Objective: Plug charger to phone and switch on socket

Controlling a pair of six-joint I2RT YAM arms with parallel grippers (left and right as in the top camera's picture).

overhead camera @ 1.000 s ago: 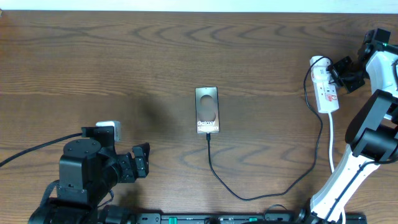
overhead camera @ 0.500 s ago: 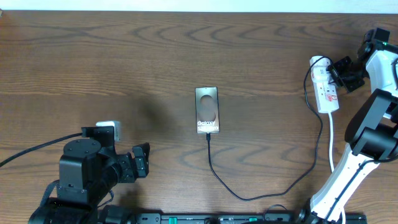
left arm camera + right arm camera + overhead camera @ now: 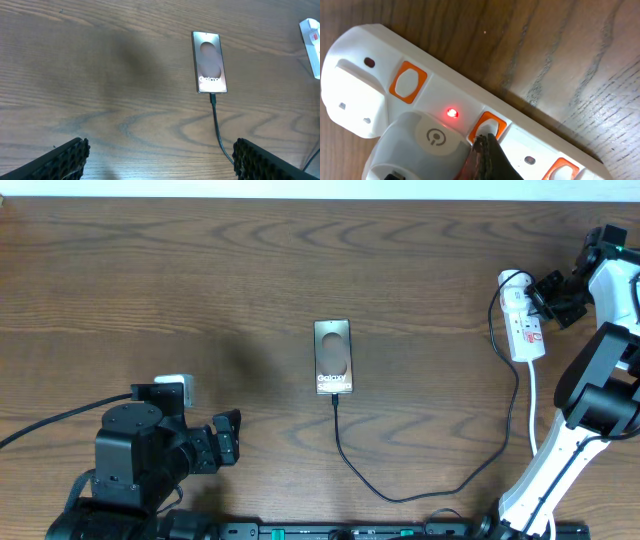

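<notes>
1. Two views, overhead and left wrist, show the phone (image 3: 333,358) lying face up at mid-desk (image 3: 200,270). The charger (image 3: 337,430) cable joins its near end and loops right to the socket (image 3: 524,320) near the desk's right edge.
2. Overhead view: the right arm reaches over the socket, but the finger gap is unreadable there.
3. Right wrist view only: the right fingers (image 3: 487,155), closed together and holding nothing, touch an orange switch (image 3: 488,126). A red lamp (image 3: 452,113) glows beside it.
4. Left wrist view: the left fingers (image 3: 70,156) stand wide apart, empty, well short of the phone.
</notes>
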